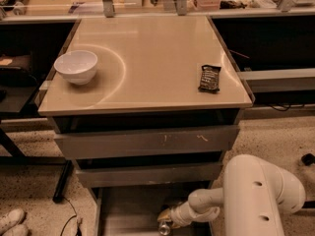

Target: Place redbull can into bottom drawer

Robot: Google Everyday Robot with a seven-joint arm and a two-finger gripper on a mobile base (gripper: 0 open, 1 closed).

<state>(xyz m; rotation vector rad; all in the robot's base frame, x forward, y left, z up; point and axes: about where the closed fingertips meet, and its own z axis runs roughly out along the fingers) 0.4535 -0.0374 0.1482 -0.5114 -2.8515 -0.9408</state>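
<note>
**A:** Below the counter's (157,58) front edge, a little right of its middle, what is showing?

**B:** The can (164,226) is sitting there, low inside the open drawer (125,208). One shiny round end is facing up toward us. The rest is hiding behind the gripper (166,220), so I am only guessing that its long axis is running downward and away.

**A:** Which way is it lying from the gripper?

**B:** Right at the tip, on the side pointing toward the counter's left edge. The arm (256,191) is reaching in from beneath the front right corner, angling down and leftward.

**A:** Is the gripper clamping it or letting go?

**B:** I cannot tell. The two are meeting at the very bottom of the view. I cannot tell whether the can is touching the drawer floor or hanging just above it.

**A:** What is the coming move turning on?

**B:** In my judgement, on that gap beneath the can. The can is already lying between the drawer's side walls, so only its height and the state of the grip are remaining in question.

**A:** Anything else nearby?

**B:** The two shallower drawers (147,140) are sitting above it. Up top, a bowl (76,67) is resting near the left edge and a dark packet (209,77) near the right edge. Both are lying well apart from the can.
</note>
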